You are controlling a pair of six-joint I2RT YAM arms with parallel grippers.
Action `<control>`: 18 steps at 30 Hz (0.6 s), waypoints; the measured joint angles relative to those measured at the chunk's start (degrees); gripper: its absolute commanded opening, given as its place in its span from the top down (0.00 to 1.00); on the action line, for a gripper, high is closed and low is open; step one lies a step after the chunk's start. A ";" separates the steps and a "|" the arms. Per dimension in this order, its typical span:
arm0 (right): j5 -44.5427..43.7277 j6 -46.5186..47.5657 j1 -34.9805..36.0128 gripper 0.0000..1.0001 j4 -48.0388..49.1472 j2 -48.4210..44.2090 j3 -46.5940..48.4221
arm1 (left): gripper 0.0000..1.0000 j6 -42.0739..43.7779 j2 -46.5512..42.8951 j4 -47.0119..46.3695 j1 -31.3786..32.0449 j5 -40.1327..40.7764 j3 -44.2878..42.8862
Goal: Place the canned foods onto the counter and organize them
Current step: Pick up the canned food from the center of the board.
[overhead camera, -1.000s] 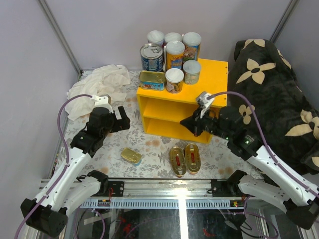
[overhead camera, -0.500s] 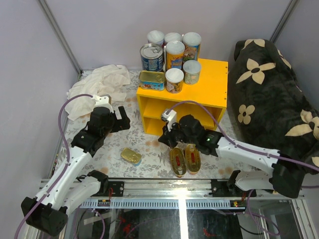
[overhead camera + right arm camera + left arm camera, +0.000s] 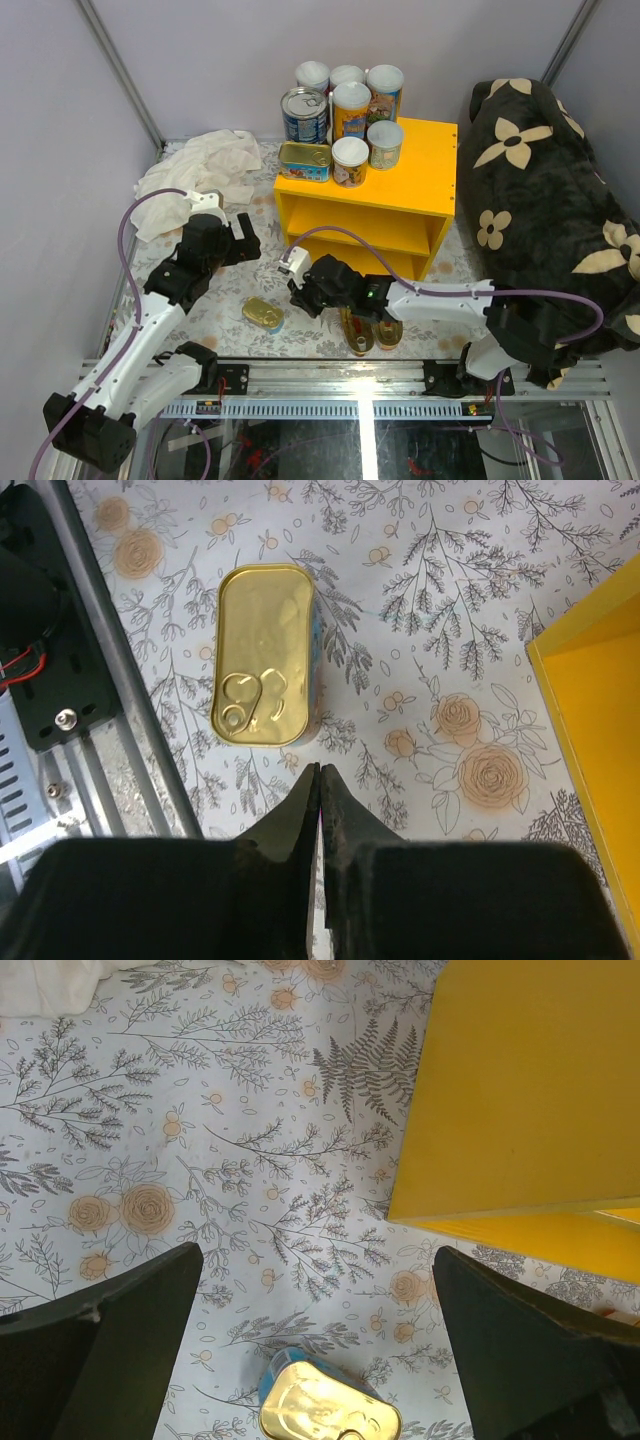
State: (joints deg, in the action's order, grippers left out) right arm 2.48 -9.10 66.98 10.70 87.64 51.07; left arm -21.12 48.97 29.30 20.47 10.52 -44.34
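Note:
The yellow counter point(image 3: 410, 165) carries several tall white-lidded cans, a blue steel can point(image 3: 304, 114) and a flat rectangular tin point(image 3: 304, 160) on its top. A gold rectangular tin point(image 3: 263, 314) lies on the floral floor, also seen in the left wrist view point(image 3: 328, 1415) and the right wrist view point(image 3: 265, 655). Two oval tins point(image 3: 357, 338) lie partly under my right arm. My left gripper point(image 3: 243, 238) point(image 3: 318, 1255) hangs open and empty above the floor, beyond the rectangular tin. My right gripper point(image 3: 296, 297) point(image 3: 319, 768) is shut and empty, its tip just short of that tin.
A white cloth point(image 3: 205, 165) lies at the back left. A black floral cushion point(image 3: 545, 200) fills the right side. The metal rail point(image 3: 350, 375) runs along the front edge, close to the rectangular tin point(image 3: 110, 710). The counter's side point(image 3: 530, 1090) stands right of my left gripper.
My right arm has swung left and down from the front of the counter to above the floor beside the rectangular tin, staying shut. The left arm has not moved.

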 measured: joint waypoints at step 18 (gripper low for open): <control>-0.20 -2.75 0.02 1.00 4.66 6.51 2.23 | 0.00 0.00 1.42 0.07 0.00 0.42 0.00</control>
State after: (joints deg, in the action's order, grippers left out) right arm 2.28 -11.86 67.00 15.35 94.15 53.30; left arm -21.12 50.39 29.36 20.47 10.94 -44.34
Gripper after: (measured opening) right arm 0.009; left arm 0.997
